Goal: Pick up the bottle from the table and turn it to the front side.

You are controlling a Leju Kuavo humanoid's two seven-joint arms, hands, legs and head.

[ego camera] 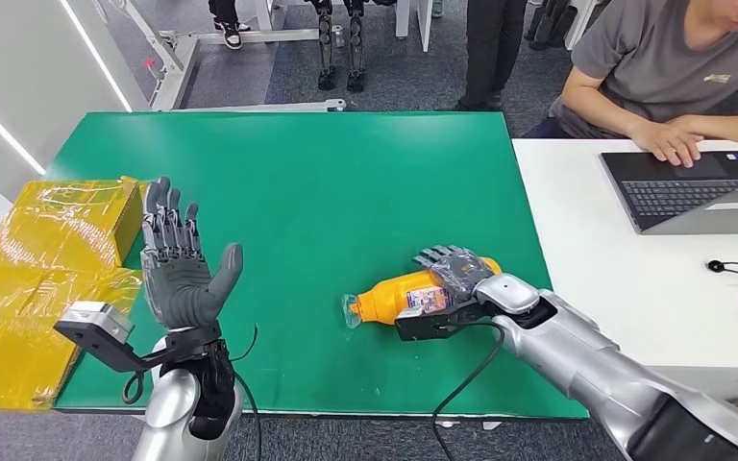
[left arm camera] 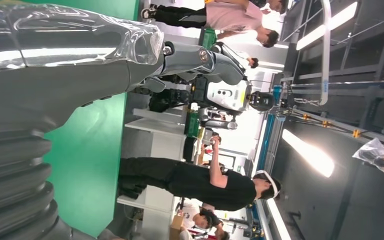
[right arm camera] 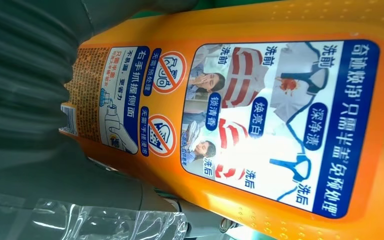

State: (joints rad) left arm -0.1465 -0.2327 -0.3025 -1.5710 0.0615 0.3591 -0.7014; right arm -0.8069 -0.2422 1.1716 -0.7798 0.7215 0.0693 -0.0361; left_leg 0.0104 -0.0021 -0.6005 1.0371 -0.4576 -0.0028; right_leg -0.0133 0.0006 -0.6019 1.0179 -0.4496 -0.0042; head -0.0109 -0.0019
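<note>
A: Right hand point(ego camera: 461, 272) first. Fingers?
B: Dark fingers point(ego camera: 439, 256) stretched open over the orange bottle point(ego camera: 399, 296), not wrapped round the wider end. It doesn't grip it. In the right wrist view the thumb point(right arm camera: 40, 165) sits against the bottle point(right arm camera: 260, 115), just beside the printed label point(right arm camera: 280, 125).
A: Bottle lifted or down?
B: Lying on its side; can't tell if it's clear of the green worktop point(ego camera: 327, 192). Clear cap point(ego camera: 351, 311) points toward the left edge, fat end under the hand.
A: Where on the worktop?
B: Right of centre, about mid-depth, closer to the middle than the front right corner.
A: Left hand point(ego camera: 181, 264)?
B: Raised upright, palm open, fingers point(ego camera: 165, 223) spread, nothing in it. Over the front left part of the worktop, well apart from the bottle.
A: Around that?
B: Yellow plastic-wrapped box point(ego camera: 82, 221) at the left edge, just beside the left hand. White desk point(ego camera: 615, 279) touching the right edge, laptop point(ego camera: 692, 187) on it, a person point(ego camera: 673, 67) seated with a hand on the keys.
A: Left wrist view?
B: Grey ribbed cover, green worktop point(left arm camera: 90, 150), and a person in black point(left arm camera: 205, 182) standing beyond.
</note>
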